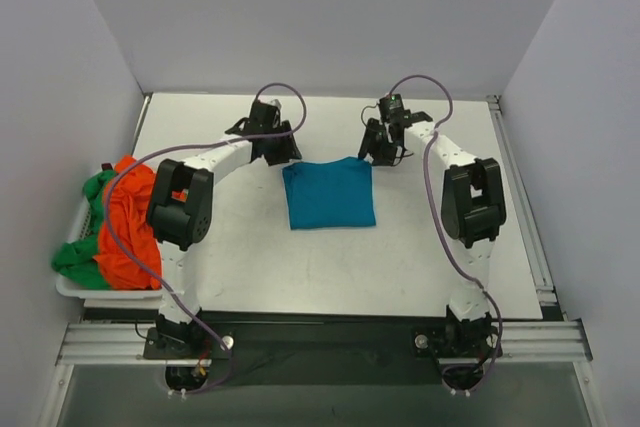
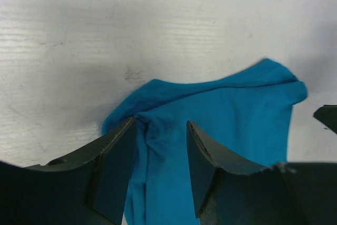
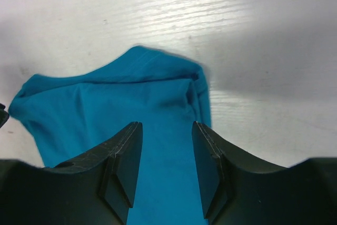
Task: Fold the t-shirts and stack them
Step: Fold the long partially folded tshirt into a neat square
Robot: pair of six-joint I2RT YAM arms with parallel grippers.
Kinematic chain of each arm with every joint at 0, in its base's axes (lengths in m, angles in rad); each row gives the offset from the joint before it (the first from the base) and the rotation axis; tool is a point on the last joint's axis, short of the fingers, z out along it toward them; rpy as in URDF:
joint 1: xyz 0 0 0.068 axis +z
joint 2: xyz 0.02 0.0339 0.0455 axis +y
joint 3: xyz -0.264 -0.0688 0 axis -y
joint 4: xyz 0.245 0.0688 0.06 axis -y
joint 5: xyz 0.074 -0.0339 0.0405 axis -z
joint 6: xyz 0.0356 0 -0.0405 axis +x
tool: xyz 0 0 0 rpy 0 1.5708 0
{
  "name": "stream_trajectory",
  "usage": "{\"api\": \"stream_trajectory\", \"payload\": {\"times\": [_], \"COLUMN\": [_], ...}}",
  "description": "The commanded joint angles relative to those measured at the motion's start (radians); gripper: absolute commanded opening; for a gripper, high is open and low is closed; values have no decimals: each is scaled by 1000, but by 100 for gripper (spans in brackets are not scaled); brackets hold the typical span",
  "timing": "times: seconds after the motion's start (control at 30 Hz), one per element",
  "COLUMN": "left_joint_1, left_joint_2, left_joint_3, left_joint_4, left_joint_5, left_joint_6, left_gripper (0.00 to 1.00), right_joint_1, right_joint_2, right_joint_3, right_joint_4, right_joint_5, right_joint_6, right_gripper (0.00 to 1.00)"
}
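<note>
The teal t-shirt (image 1: 329,193) is seen folded at the middle of the desk (image 1: 400,267).
It is laid flat, judged the base of the stack; the left fingers (image 2: 118,151) and right fingers (image 3: 126,151) are held parted over its far corners, nothing grasped. The orange t-shirt (image 1: 130,227) and green t-shirt (image 1: 75,257) are kept crumpled in the white basket (image 1: 70,292) at the desk's left edge, not yet folded.

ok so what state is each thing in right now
teal t-shirt: folded, flat on the table
orange t-shirt: crumpled in the basket
green t-shirt: crumpled in the basket
left gripper: open, over the teal t-shirt
right gripper: open, over the teal t-shirt
</note>
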State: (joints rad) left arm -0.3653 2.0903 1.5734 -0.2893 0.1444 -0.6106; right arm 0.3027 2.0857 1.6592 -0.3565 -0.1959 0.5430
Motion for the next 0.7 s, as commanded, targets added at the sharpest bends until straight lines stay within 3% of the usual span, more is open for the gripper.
{"api": "stream_trajectory", "payload": {"times": [0.0,0.67], "left_joint_1": [-4,-12], "left_joint_2": [25,86], "left_joint_3": [54,122], "left_joint_4": [-48,-30], "left_joint_5": [-43,14], "left_joint_6": [55,46], "left_gripper": [54,48], "right_joint_1": [-7,-14], "right_joint_2": [25,126], "right_joint_3": [37,111], "right_joint_4": [-19,-21], "right_joint_5": [61,46], "right_joint_6": [-28,-2], "right_gripper": [43,37]}}
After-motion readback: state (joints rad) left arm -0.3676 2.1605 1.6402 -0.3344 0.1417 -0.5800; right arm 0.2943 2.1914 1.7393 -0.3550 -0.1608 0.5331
